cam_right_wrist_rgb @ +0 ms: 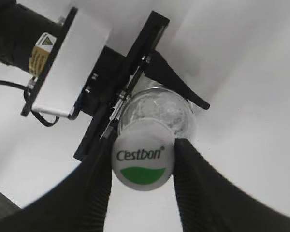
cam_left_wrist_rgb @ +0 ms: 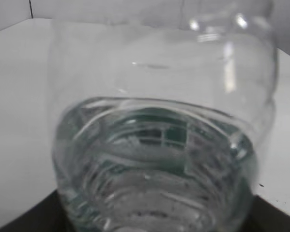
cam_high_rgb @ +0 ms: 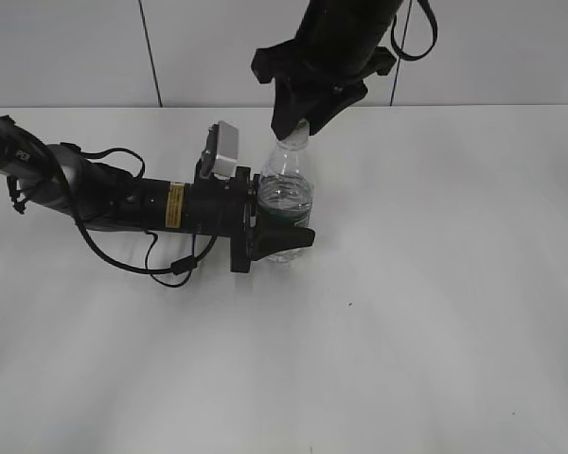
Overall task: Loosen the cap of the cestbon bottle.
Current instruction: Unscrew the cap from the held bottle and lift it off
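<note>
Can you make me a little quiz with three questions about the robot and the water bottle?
1. True or false: the cestbon bottle is lying on its side on the table.
2. Which gripper has its fingers on either side of the cap? A) left gripper B) right gripper C) neither
3. Fill in: the left gripper clamps the bottle around its ____.

Key
1. False. It stands upright, with water inside.
2. B. The right gripper comes down from above, a finger on each side of the cap.
3. Body. It reaches in from the side, low on the bottle.
</note>
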